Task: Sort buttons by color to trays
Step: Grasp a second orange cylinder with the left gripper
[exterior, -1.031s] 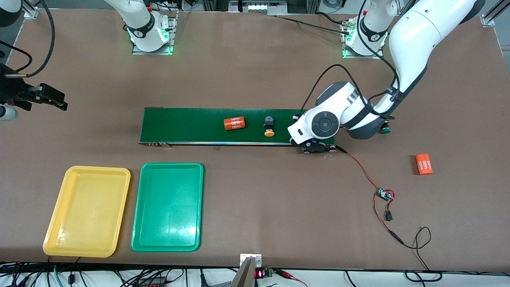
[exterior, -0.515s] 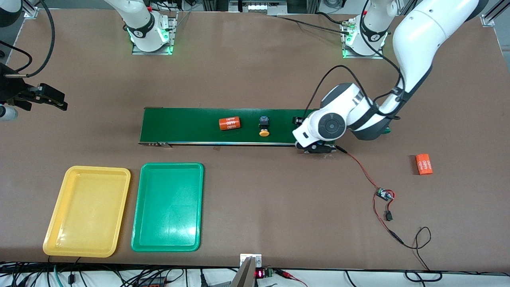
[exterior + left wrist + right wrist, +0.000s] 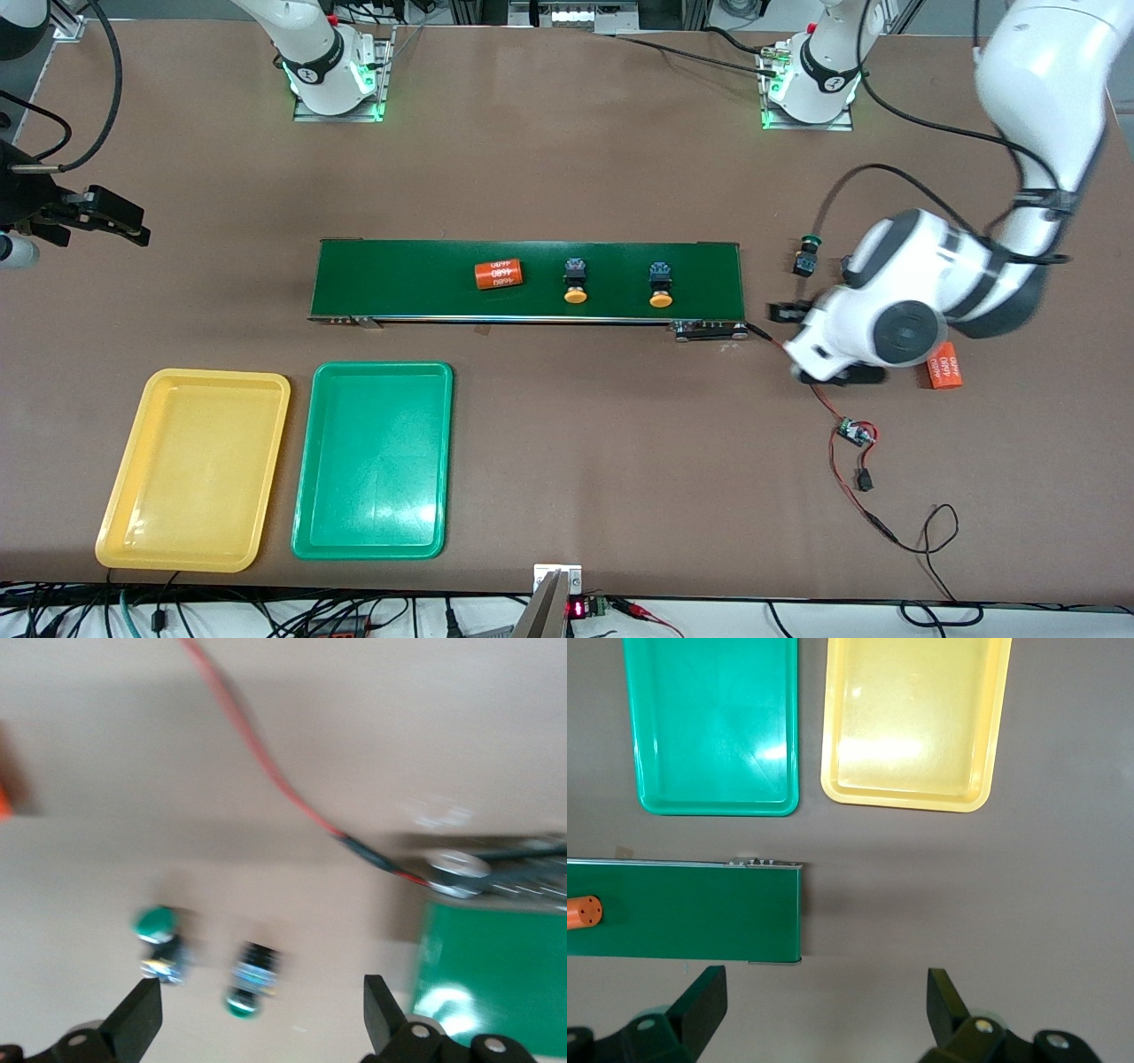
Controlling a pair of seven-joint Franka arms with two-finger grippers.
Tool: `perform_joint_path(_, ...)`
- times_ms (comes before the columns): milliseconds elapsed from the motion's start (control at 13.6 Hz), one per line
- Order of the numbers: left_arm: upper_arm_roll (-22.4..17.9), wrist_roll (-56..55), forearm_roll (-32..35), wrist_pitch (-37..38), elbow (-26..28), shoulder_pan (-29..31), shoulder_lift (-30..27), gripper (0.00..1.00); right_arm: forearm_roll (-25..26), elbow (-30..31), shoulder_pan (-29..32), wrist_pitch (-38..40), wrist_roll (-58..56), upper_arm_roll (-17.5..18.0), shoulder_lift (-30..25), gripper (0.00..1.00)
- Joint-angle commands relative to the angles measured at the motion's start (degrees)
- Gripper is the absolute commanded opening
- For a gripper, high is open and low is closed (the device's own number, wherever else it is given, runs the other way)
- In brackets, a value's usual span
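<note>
Dark green belt (image 3: pixel 527 280): lying across the middle of the table, carrying three items. Orange cylinder with white print (image 3: pixel 498 274), lying on its side. Two yellow-orange buttons (image 3: pixel 575 282) and (image 3: pixel 660 285), sitting apart from each other, both between the cylinder and the belt's end toward the left arm.

Green buttons: the front view is showing only one (image 3: pixel 806 253), sitting on the bare table just off the belt's end toward the left arm. The left wrist view is showing two, (image 3: pixel 161 942) and (image 3: pixel 250 979), lying near each other on the table, with the belt corner (image 3: pixel 496 979) and a red wire (image 3: pixel 266 762) also in frame.

Second orange cylinder (image 3: pixel 945 369): lying on the table, partly covered by the left arm in the front view.

Yellow tray (image 3: pixel 195 470) and green tray (image 3: pixel 374 460): lying side by side, nearer the front camera than the belt, toward the right arm's end. Both are holding nothing; the right wrist view is confirming this, green (image 3: pixel 713 726), yellow (image 3: pixel 912 722).

Left gripper (image 3: pixel 257 1019): hovering over the table beside the two green buttons, fingers (image 3: pixel 142 1014) spread wide, gripping nothing.

Right gripper (image 3: pixel 824 1010): waiting at its end of the table, fingers (image 3: pixel 704 1001) spread wide, gripping nothing.
</note>
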State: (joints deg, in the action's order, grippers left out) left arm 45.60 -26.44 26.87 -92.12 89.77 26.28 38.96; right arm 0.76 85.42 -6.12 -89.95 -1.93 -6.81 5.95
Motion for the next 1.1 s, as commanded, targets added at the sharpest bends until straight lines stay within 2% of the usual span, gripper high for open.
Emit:
perform_joint_path(0, -0.15, 2.97, 11.05, -0.42, -0.30, 2.80, 1.38, 1.00, 0.65, 0.36, -0.03, -0.75, -0.09, 0.22, -0.68, 1.00)
perform_joint_path(147, -1.56, 6.38, 15.92, -6.28, 0.49, 6.49, 3.05, 1.00, 0.64, 0.36, 0.06, -0.84, -0.09, 0.13, -0.59, 1.00)
perform_joint_path(368, -7.00, 13.68, 16.99, -15.17, 0.84, 7.83, 3.49, 1.00, 0.73, 0.36, 0.06, -0.75, -0.18, 0.13, -0.59, 1.00)
perform_joint_path(515, -10.16, 16.50, 16.99, -18.08, 1.20, 8.18, 4.54, 1.00, 0.73, 0.36, 0.15, -0.40, -0.27, 0.13, -0.59, 1.00)
perform_joint_path(736, -12.37, 17.91, 16.99, -19.24, 2.07, 9.14, 6.12, 1.00, 0.38, 0.36, 0.23, -0.22, -0.36, 0.13, -0.59, 1.00)
perform_joint_path(957, -13.07, 18.09, 16.99, -21.69, 3.30, 10.11, 7.71, 0.93, 0.56, 0.36, 0.15, 0.04, -0.62, 0.13, -0.59, 1.00)
perform_joint_path(1031, -13.17, 18.18, 16.99, -22.22, 3.65, 10.37, 8.32, 0.80, 0.56, 0.36, 0.15, 0.13, -0.62, 0.13, -0.59, 1.00)
